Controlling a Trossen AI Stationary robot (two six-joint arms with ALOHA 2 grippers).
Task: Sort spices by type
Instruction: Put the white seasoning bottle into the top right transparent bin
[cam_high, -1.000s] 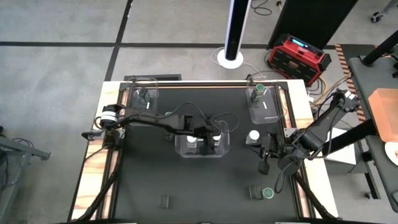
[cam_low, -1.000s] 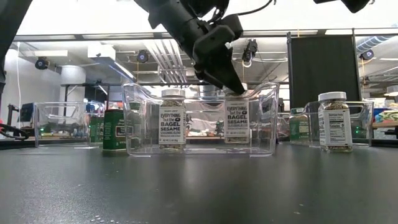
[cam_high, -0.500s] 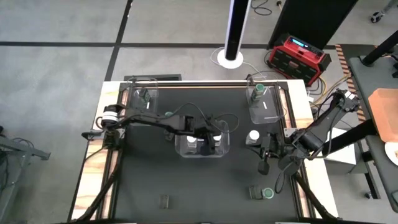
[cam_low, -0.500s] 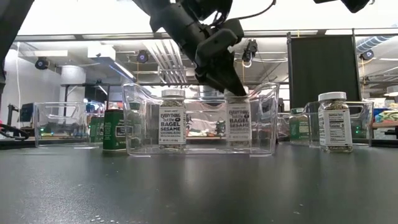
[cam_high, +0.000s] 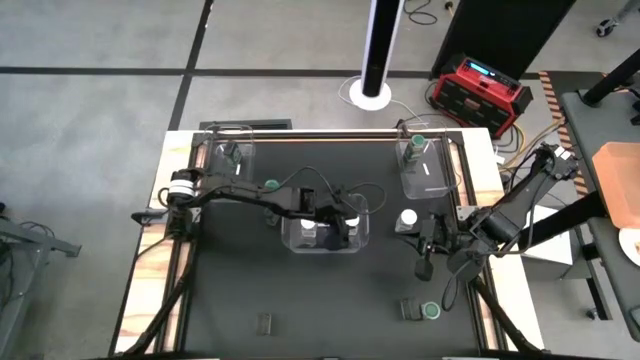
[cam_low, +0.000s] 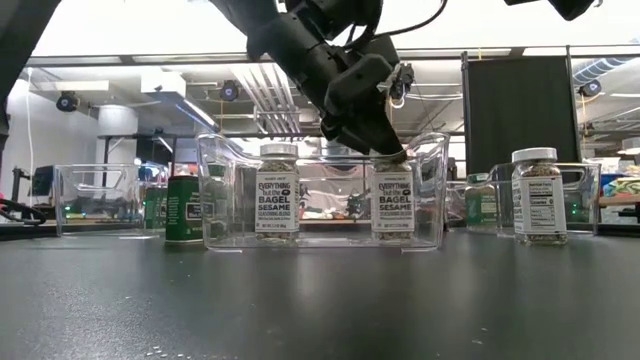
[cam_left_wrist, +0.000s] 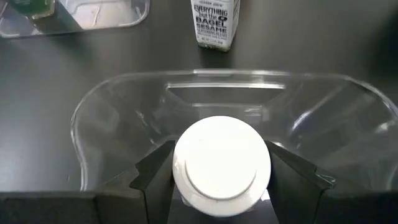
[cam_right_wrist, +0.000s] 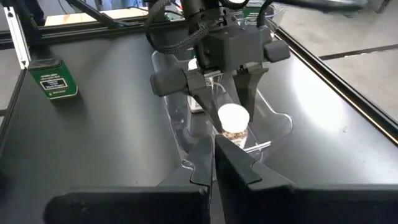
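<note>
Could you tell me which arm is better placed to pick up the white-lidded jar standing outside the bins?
Probably the right: its gripper waits just beside that white-lidded jar, while the left gripper is inside the center bin at a bagel-seasoning jar.

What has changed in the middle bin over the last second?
The left pincer has carried its white-lidded jar sideways in the middle bin, away from the other sesame jar, still gripping the lid. That jar, the right pincer and the outside jars stayed put.

Overhead and table-level views, plus two close wrist views, all sharing the middle clear bin (cam_high: 325, 235).
</note>
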